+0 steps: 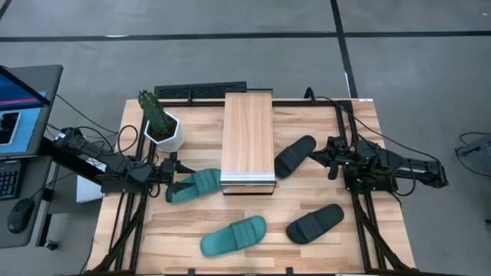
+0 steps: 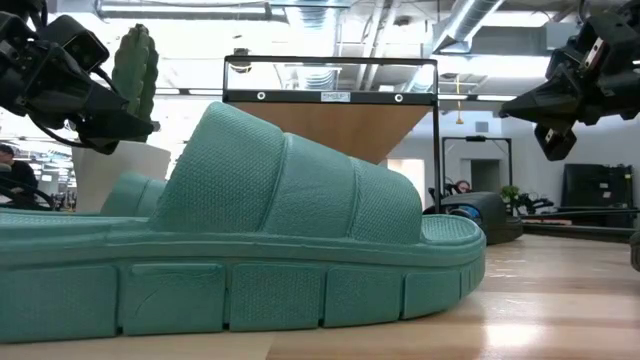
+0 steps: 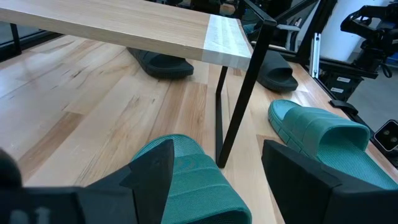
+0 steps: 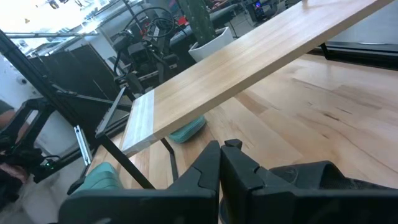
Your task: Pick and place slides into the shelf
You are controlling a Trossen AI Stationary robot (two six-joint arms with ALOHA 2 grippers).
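High view: left pincer (image 1: 170,175) spread over teal slide (image 1: 196,185); right pincer (image 1: 325,156) closed.

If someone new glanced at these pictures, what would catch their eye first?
Probably the shelf standing mid-table, with four slides scattered around it. The left hand, open, is over a teal slide by the shelf's front corner, while the right hand, shut, hangs by a black slide on the shelf's other side.

Bright, even overhead light; ceiling glare whitens the low view's upper left, where the near teal-green rubber slide (image 2: 240,235) looms soft-focused.
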